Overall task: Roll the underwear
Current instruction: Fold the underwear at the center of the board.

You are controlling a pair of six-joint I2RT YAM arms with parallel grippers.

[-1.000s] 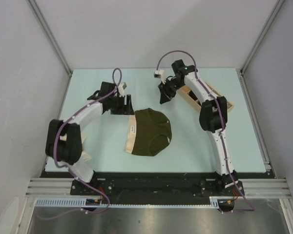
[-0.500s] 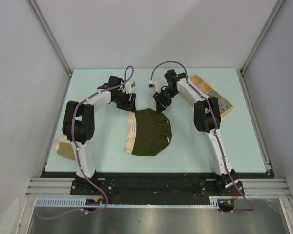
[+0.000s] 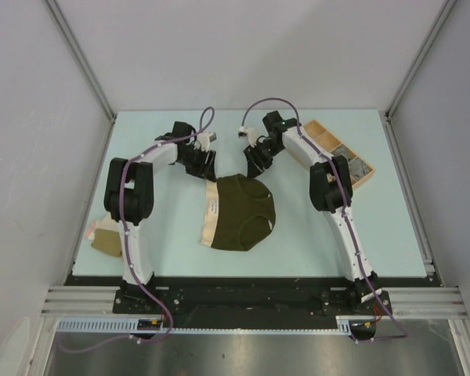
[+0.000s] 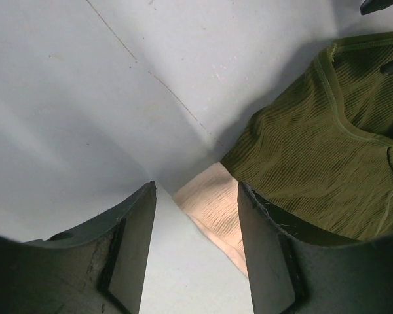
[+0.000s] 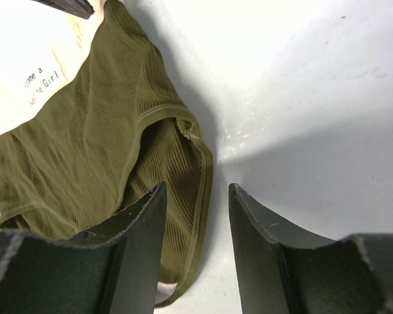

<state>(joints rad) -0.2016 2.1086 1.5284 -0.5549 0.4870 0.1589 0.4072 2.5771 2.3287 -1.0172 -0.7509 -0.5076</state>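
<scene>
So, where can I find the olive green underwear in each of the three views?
Top external: the olive green underwear lies flat in the middle of the picture.
Left wrist: it fills the right side, beyond the right finger.
Right wrist: it covers the left half, partly behind the left finger.
Shared landmark: the pale beige waistband along one edge of it, seen low in the centre of the left wrist view and at the top left of the right wrist view.

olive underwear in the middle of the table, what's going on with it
The olive underwear lies flat with its pale pink-beige waistband on the left, not yet rolled. The robot's left claw and right claw both hang open at its far edge, one at each corner, gripping nothing.
</scene>
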